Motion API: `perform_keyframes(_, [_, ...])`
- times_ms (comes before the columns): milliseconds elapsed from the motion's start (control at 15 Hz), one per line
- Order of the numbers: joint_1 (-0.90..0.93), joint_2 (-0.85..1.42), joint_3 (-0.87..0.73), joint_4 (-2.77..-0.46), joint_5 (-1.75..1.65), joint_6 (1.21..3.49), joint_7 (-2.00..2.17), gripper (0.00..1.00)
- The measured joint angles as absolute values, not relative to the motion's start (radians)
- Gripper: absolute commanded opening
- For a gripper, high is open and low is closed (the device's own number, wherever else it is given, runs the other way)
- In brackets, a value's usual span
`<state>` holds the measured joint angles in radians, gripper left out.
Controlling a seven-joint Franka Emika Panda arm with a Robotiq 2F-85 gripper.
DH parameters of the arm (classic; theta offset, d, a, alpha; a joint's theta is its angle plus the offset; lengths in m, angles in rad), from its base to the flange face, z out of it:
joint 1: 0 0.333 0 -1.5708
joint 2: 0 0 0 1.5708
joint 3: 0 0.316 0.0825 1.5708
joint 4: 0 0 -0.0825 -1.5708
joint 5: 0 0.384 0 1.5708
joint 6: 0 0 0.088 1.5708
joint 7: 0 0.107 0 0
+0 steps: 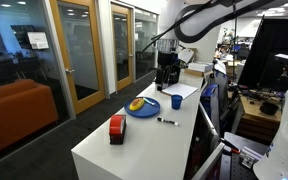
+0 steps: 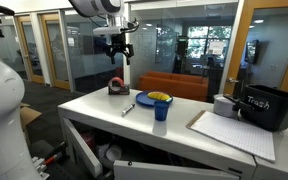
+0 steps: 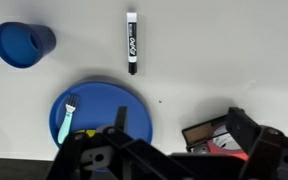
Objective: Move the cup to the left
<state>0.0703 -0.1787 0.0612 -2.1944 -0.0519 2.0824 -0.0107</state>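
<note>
The small dark-blue cup [image 3: 22, 44] stands upright on the white table, at the top left of the wrist view. It also shows in both exterior views [image 1: 177, 101] [image 2: 161, 110], next to the blue plate [image 3: 104, 105] [image 1: 144, 109] [image 2: 150, 98]. My gripper [image 3: 180, 130] [image 1: 166, 48] [image 2: 117, 46] hangs high above the table. It is open and empty, and it is over the area between the plate and the red-and-black box [image 3: 212, 134]. The cup is well apart from the fingers.
A black marker [image 3: 132, 42] [image 1: 167, 121] [image 2: 128, 109] lies beside the plate. The plate holds a light-blue fork [image 3: 68, 116] and something yellow [image 1: 136, 104]. The box [image 1: 117, 128] [image 2: 116, 87] sits near one table end. A black trash bin [image 2: 265, 108] and a paper sheet [image 2: 234, 131] are at the other end.
</note>
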Motion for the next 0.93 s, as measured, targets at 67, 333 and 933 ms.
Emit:
perform_keyframes(67, [0.055,-0.163,0.046,-2.182,-0.059,2.082,-0.011,1.0])
perform_keyframes(333, [-0.001,-0.101,-0.018,-2.138,-0.072,2.082,-0.013,1.0])
perform_keyframes(933, [-0.053,0.044,-0.084,-2.098,-0.072,2.08,-0.012,1.0])
